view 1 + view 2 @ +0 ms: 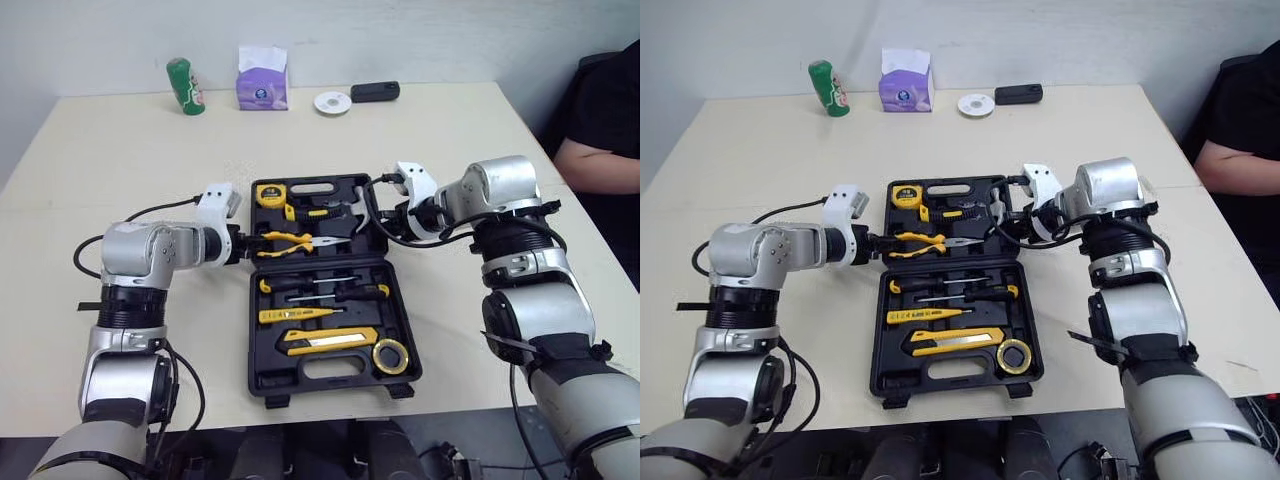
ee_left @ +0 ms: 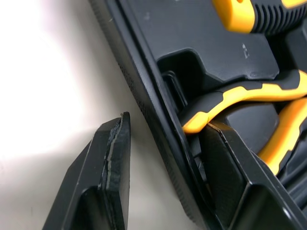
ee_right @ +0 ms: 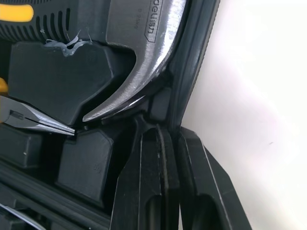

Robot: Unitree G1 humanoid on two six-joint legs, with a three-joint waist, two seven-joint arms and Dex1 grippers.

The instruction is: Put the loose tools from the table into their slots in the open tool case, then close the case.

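The left end effector (image 2: 168, 122) is spread astride the left wall of the tool case (image 1: 322, 369). The right end effector (image 3: 168, 129) pinches its right wall beside the hammer (image 3: 144, 52).

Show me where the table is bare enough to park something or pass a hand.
Bare: the wide strip of table between the tool case and the green can and tissue box behind it. Crowded: the case's far half, with the left gripper and right gripper at its side walls.
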